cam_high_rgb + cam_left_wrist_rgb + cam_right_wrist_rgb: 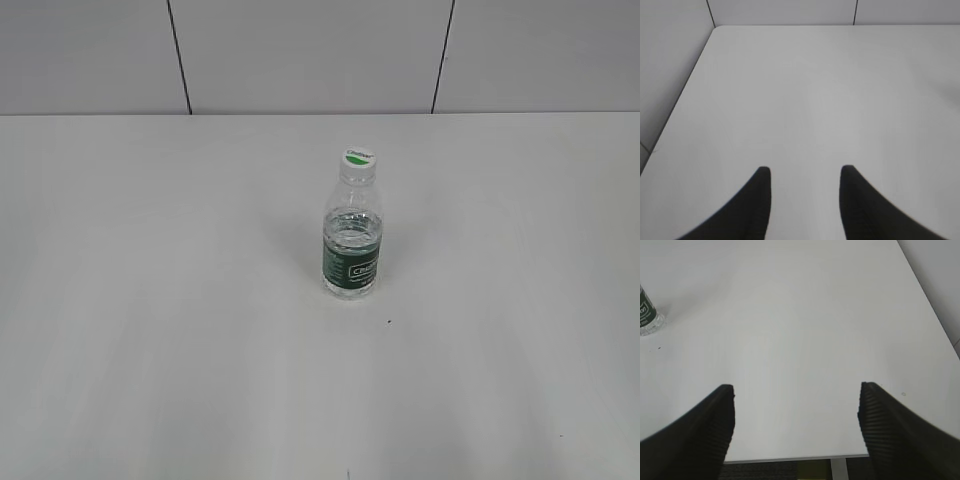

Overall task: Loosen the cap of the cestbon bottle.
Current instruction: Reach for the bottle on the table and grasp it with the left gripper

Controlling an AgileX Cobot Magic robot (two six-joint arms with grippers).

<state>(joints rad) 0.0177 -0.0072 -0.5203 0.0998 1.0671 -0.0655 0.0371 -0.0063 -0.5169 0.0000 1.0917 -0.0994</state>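
While the bottle (pixel 353 243) stands upright near the middle of the table (pixel 150 300), its cap (pixel 359 161) sits screwed on top, white with a green leaf mark facing up. Water fills it to about the shoulder, and the dark green label band wraps its lower half. A tiny dark speck (pixel 390 321) lies on the table at about 4 o'clock from its base.

My right gripper (pixel 796 387) hangs over the table's near edge with its ribbed fingers (pixel 705 430) spread wide and nothing between them; from that wrist view only the bottle's base (pixel 647 315) shows, far off at 10 o'clock. My left gripper (pixel 802 171) hovers over bare tabletop, fingers (pixel 752 200) apart and holding nothing, with the table's left edge at 9 o'clock. Neither gripper appears in the exterior view.
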